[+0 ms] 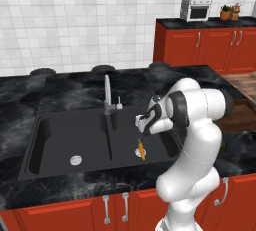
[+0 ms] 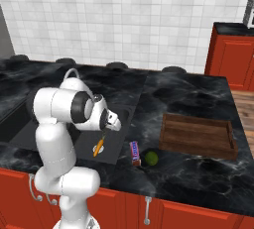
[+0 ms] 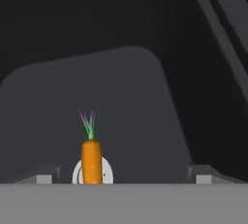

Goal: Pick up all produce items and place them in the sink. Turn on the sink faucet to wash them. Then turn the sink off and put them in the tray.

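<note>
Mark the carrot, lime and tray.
carrot (image 1: 141, 149), left base view, orange body
lime (image 2: 151, 158), right base view, centre
tray (image 2: 197, 149), right base view, near rim

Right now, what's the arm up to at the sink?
The white arm is working over the black sink. The carrot lies in the right basin, over the drain, and the gripper is open above it, holding nothing. The lime sits on the counter beside a purple-red packet, not yet in the sink. The wooden tray on the counter holds no produce, and no water shows at the faucet.
</note>
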